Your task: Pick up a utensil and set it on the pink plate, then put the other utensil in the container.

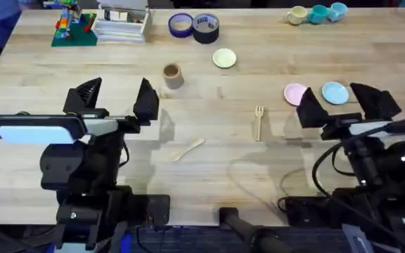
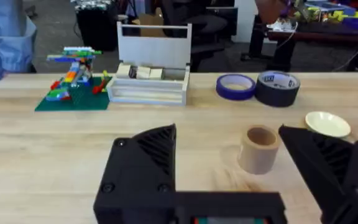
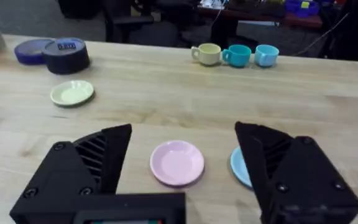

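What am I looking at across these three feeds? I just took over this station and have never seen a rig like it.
You have two robot arms at a wooden table. The overhead feed looks down from above their bases. The other two feeds come from cameras on the wrists, so the black shapes at their bottom edges are each arm's own fingers.

The left gripper and the right gripper are both open and hold nothing.

On the table lie a wooden fork near the middle and a wooden spoon closer to the left arm. The tan container stands ahead of the left gripper. The pink plate sits ahead of the right gripper, beside a blue plate. A pale yellow-green plate lies farther back.
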Controlling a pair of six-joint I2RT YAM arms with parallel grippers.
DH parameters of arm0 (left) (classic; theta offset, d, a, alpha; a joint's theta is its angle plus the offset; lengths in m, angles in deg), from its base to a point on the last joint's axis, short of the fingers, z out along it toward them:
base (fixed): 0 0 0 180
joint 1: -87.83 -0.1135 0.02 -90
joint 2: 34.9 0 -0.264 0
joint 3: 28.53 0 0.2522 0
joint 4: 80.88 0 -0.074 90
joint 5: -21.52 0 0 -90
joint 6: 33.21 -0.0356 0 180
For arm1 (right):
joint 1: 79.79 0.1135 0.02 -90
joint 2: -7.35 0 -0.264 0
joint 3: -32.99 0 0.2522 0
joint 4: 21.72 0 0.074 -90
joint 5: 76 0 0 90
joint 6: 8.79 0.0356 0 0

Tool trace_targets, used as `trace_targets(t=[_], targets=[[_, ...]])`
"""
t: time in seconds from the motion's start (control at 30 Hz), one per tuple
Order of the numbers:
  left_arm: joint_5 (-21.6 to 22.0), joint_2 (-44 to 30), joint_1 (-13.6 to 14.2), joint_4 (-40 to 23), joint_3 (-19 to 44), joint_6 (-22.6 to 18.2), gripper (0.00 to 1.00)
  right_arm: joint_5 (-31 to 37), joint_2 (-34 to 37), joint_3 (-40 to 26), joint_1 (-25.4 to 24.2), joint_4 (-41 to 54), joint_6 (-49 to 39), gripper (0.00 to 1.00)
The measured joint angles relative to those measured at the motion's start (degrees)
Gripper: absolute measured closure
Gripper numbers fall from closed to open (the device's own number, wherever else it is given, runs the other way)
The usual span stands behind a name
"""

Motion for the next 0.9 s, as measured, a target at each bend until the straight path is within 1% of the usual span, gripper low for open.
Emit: trace_targets(t=[0.07,0.13,0.2,0.3,0.5,0.63,0.77,0.9], targets=[[0.0,0.0,0.0,-2.2,0.7,0.1,0.007,0.0,0.0,-1.7,0.0,3.2,-0.2,0.005],[0.0,-0.1,0.0,-5.8,2.5,0.2,0.007,0.0,0.3,-4.1,0.0,7.1,-0.2,0.005],[0.3,-0.8,0.0,-10.3,5.9,0.2,0.007,0.0,1.4,-7.7,0.0,11.8,-0.2,0.005],[0.4,-3.6,0.0,-15.3,12.0,0.3,0.007,0.0,4.0,-14.0,0.0,18.8,-0.2,0.005],[0.4,-14.0,0.0,-26.1,26.0,0.3,0.007,-0.1,11.7,-26.1,0.0,30.6,0.7,0.005],[-1.6,-23.0,0.0,-32.4,33.5,0.2,0.007,-0.5,18.8,-34.1,0.0,36.5,3.9,0.006],[-4.4,-31.3,0.0,-36.3,38.3,0.2,0.007,-2.5,25.4,-40.2,0.0,41.1,6.6,0.005],[-5.9,-36.8,0.0,-38.1,39.8,0.3,0.007,-6.4,31.1,-44.7,0.0,45.5,7.9,0.005]])
